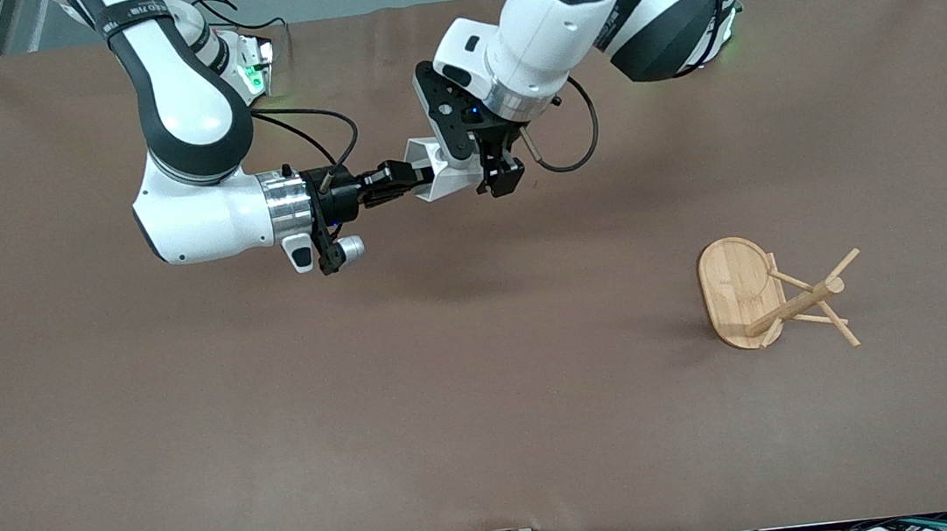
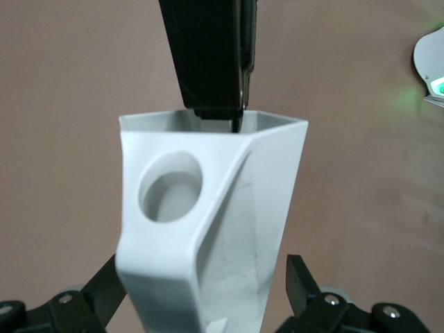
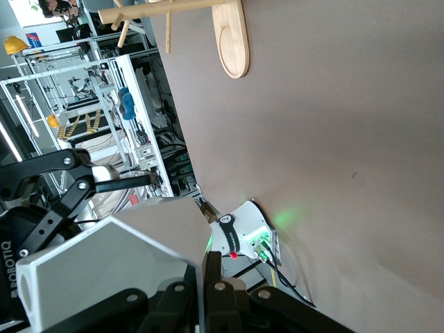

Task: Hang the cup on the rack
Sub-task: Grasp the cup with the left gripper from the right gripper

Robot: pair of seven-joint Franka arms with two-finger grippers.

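Front view: the right claw pinches the rim of the small white faceted cup, held aloft over the brown tabletop; the left claw flanks it. The bamboo rack stands upright toward the left arm's end. Left wrist view: the left fingers stand spread beside the cup, not touching. Right wrist view: fingers clamp the cup wall.

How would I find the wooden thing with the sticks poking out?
Look at the brown table, toward the left arm's end, nearer the front camera than both grippers. There the rack stands alone: a pale oval wooden base, a round post and thin slanted pegs. It is the only wooden thing.
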